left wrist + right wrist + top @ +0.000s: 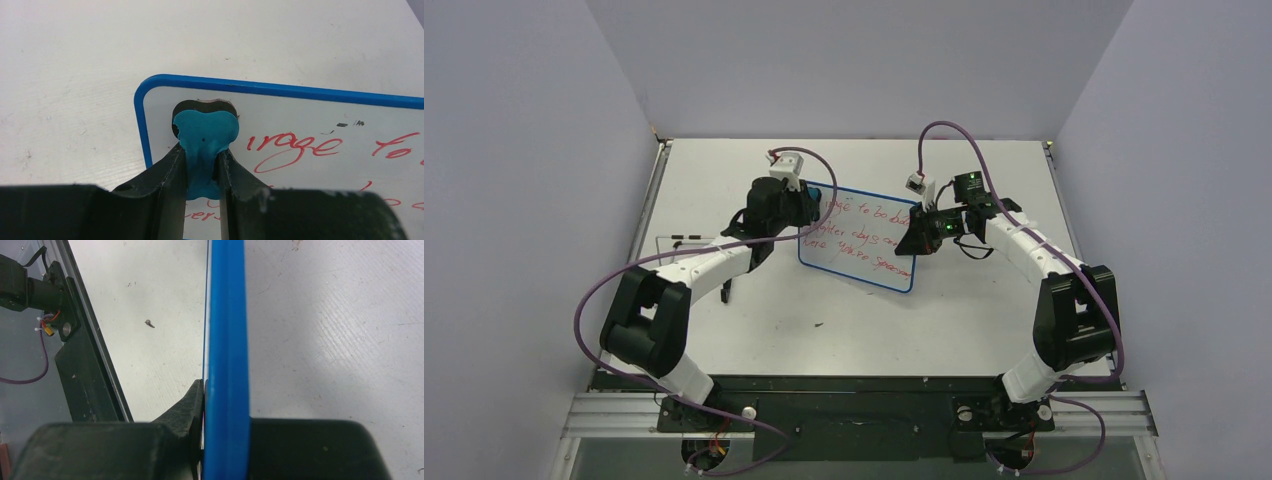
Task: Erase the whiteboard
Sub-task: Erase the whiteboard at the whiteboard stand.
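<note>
The whiteboard [861,240] is white with a thin blue rim and several lines of red handwriting. It is held tilted above the table. My right gripper [921,238] is shut on its right edge; in the right wrist view the blue rim [226,340] runs edge-on between the jaws. My left gripper [812,205] is shut on the blue-and-black bone-shaped eraser [205,137]. The eraser's head rests against the board's top-left corner [150,95], left of the red writing [295,150].
The white table [854,320] lies under the board, with walls on three sides. A thin white frame with black parts lies at the table's left. The table's black front rail [85,365] shows in the right wrist view.
</note>
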Controlling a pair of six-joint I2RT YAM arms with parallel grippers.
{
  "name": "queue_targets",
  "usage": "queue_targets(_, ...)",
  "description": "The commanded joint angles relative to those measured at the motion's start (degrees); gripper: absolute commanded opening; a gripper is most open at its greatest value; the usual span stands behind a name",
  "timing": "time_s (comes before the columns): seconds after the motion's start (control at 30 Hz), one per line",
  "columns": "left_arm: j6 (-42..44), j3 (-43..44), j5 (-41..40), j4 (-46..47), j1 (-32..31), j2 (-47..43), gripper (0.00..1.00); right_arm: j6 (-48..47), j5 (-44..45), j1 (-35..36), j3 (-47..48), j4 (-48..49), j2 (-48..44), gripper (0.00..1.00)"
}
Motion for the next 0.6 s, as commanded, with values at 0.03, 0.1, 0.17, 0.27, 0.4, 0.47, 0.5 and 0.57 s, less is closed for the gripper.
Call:
queue_targets(0.03,2.12,-1.69,7.87,6.77,-1.61,0.85,0.0,-3.69,-2.83,1.88,1.25,-2.88,-0.8,0.0)
queue_targets(0.1,2.28,-1.21,8.29,6.26,-2.1,1.69,0.0,-3.65,-2.75,1.86,1.22,-2.84,-0.85,0.0)
queue_targets(0.17,1.78,-1.45,6.58,6.12,-2.06,1.89,0.0,-3.64,-2.87,1.87,1.19,-2.86,-0.89,0.0)
queue_targets(0.27,0.13,-2.19,3.8,5.85,-1.04,1.35,0.0,-3.67,-2.92,1.79,1.16,-2.88,-1.2,0.0)
queue_targets(0.4,-0.12,-2.37,1.02,4.18,-0.1,0.42,0.0,-3.7,-3.02,1.7,1.09,-2.9,-1.45,0.0)
queue_targets(0.47,0.54,-2.39,1.99,3.78,-0.28,0.35,0.0,-3.74,-3.15,1.83,1.14,-2.88,-1.37,0.0)
queue_targets(0.5,1.07,-2.45,4.49,3.92,-0.92,0.32,0.0,-3.77,-3.2,1.86,1.11,-2.83,-1.32,0.0)
queue_targets(0.57,3.27,-3.31,7.72,5.77,-2.81,-0.01,0.0,-3.83,-3.17,1.88,1.19,-2.86,-1.12,0.0)
